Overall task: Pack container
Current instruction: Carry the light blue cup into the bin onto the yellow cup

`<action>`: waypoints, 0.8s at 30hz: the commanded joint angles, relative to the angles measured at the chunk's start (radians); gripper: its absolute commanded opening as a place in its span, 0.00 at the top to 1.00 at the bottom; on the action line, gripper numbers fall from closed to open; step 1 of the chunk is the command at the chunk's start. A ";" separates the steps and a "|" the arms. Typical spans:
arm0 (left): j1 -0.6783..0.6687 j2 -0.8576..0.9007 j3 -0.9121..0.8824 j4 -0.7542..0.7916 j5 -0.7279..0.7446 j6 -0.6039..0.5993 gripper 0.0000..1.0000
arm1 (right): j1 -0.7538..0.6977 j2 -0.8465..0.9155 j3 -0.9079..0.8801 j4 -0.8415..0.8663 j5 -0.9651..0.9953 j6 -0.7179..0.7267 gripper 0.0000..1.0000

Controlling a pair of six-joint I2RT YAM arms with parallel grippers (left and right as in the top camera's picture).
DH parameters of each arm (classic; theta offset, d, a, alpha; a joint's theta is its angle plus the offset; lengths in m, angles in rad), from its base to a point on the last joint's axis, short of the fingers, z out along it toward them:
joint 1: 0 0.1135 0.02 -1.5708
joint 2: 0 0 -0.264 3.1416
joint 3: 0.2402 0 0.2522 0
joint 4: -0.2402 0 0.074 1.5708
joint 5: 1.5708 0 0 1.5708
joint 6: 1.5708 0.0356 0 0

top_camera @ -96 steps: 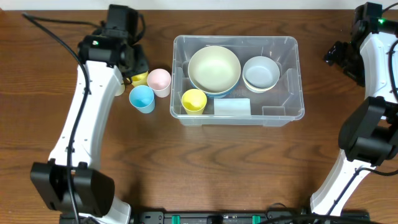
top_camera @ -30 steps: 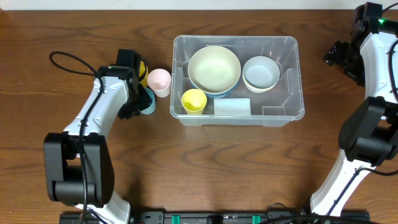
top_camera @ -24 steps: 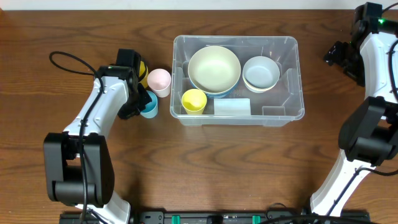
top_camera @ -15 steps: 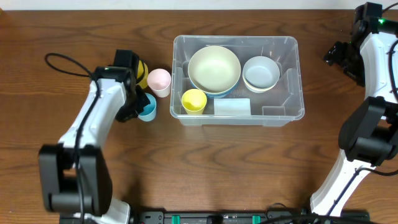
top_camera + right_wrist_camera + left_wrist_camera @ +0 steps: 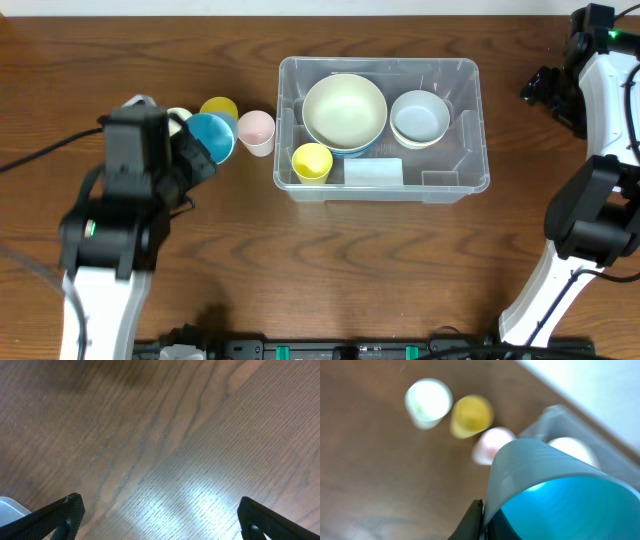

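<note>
Blue cup [image 5: 212, 136], tilted, is clamped in the left gripper [image 5: 196, 152], left of the container [image 5: 380, 62] with a pink cup [image 5: 256, 130] between. The right gripper [image 5: 160, 515] gapes wide and empty, beyond the container's right side.

in container [image 5: 452, 160]: bowls [image 5: 344, 110] behind inner cup [image 5: 312, 162] | outer cups [image 5: 256, 128] — left of container, on table [image 5: 350, 260]

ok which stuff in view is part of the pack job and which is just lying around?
Job: container; blue cup in the left gripper; pink cup, yellow cup, white cup outside; cream bowl, pale bowl, second yellow cup already inside.
Idle: right gripper, open above bare table. No stray objects visible.
</note>
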 commanded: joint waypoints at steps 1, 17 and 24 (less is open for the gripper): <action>-0.073 -0.024 0.022 0.023 0.015 0.046 0.94 | -0.011 0.011 0.004 -0.001 0.014 0.013 0.01; -0.294 0.287 0.035 0.077 0.018 0.192 0.94 | -0.010 0.011 0.003 -0.001 0.014 0.013 0.01; -0.297 0.345 0.035 0.074 0.019 0.210 0.94 | -0.010 0.011 0.004 -0.001 0.014 0.013 0.01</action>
